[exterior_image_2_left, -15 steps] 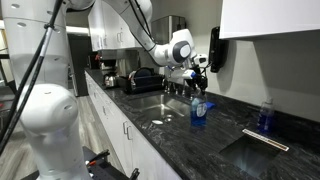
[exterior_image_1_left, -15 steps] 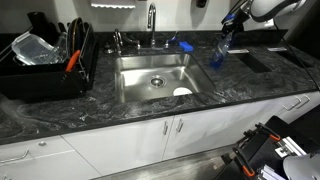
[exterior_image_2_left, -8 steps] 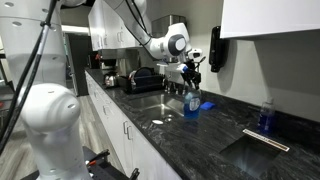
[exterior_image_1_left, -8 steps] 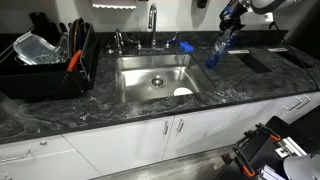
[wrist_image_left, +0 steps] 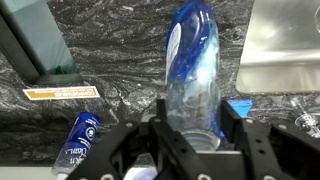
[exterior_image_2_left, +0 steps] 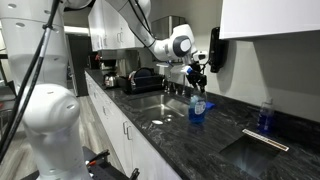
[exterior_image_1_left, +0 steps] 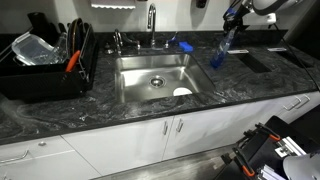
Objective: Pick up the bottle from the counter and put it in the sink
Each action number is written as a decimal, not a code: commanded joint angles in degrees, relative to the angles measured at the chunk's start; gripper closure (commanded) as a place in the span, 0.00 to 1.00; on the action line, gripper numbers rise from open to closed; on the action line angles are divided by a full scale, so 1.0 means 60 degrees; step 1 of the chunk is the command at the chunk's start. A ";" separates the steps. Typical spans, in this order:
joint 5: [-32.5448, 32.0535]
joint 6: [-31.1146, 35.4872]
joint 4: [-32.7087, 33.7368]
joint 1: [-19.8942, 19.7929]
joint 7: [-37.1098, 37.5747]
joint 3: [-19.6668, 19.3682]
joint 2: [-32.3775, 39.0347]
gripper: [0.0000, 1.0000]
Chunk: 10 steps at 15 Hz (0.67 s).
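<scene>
Closest in, the wrist view shows the gripper (wrist_image_left: 197, 126) clamped on the bottle (wrist_image_left: 195, 75), a finger pressing each side of its clear upper part and nothing else in its hold. The blue body runs away from the camera toward 12 o'clock over the dark surface (wrist_image_left: 120, 65). A second blue bottle stands at 8 o'clock of the held one and a corner of the sink (wrist_image_left: 285, 45) shows at 2 o'clock. In both exterior views the bottle (exterior_image_1_left: 221, 50) (exterior_image_2_left: 198, 106) hangs tilted below the gripper (exterior_image_1_left: 231, 20) (exterior_image_2_left: 197, 76), over the surface (exterior_image_1_left: 235, 95) and outside the basin. At this size I cannot tell whether its base has left the stone or rests on it. In an exterior view the sink (exterior_image_1_left: 140, 92) lies at about 8 o'clock of the bottle, with a white thing (exterior_image_1_left: 181, 92) on its floor near the closer wall. Farther back, a flat blue object (exterior_image_1_left: 184, 45) sits by the rim and the faucet (exterior_image_1_left: 152, 20) stands behind the basin. The grip is high on a smooth, slim, tilted bottle, so it could swing or slip between the fingers during a quick sideways carry. A low path might catch its base on the sink rim or knock the flat blue object. A release from too high could send it bouncing onto the white thing.
</scene>
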 commanded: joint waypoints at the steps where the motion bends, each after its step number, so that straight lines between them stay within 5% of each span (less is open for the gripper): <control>1: 0.0245 0.0064 -0.0045 0.0070 -0.0234 0.0034 -0.0081 0.72; 10: 0.1794 0.0893 -0.0465 0.0855 -0.1460 0.0916 -0.0566 0.72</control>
